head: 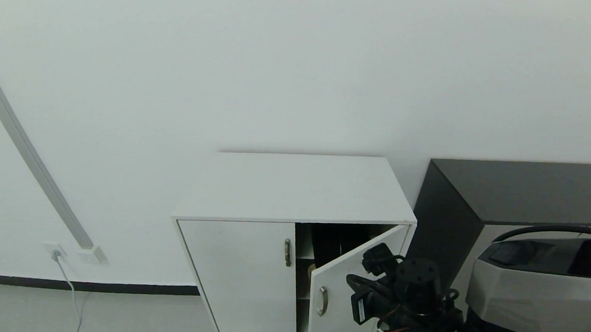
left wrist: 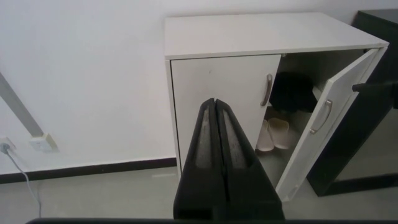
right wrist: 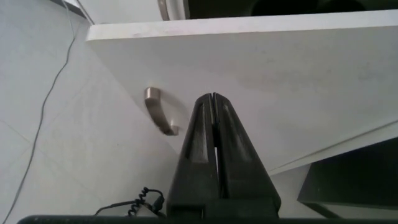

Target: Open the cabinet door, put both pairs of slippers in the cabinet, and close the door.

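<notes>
The white cabinet (head: 294, 186) stands against the wall, its left door (head: 237, 275) closed and its right door (head: 350, 272) swung partly open. Inside, a pale pair of slippers (left wrist: 274, 133) lies on the lower shelf. A dark shape (left wrist: 292, 92) sits above it; I cannot tell what it is. My right gripper (right wrist: 214, 98) is shut and empty. Its tips are close against the open door's outer face (right wrist: 280, 62), beside the curved metal handle (right wrist: 160, 115). My left gripper (left wrist: 214, 102) is shut and empty, held well back from the cabinet (left wrist: 261, 31) and pointing at its closed left door.
A dark desk (head: 530, 190) stands directly right of the cabinet, close behind the open door. A wall socket with a cable (head: 55, 252) and a slanted grey conduit (head: 24, 149) are on the wall to the left. Bare floor (left wrist: 93, 193) lies in front of the cabinet.
</notes>
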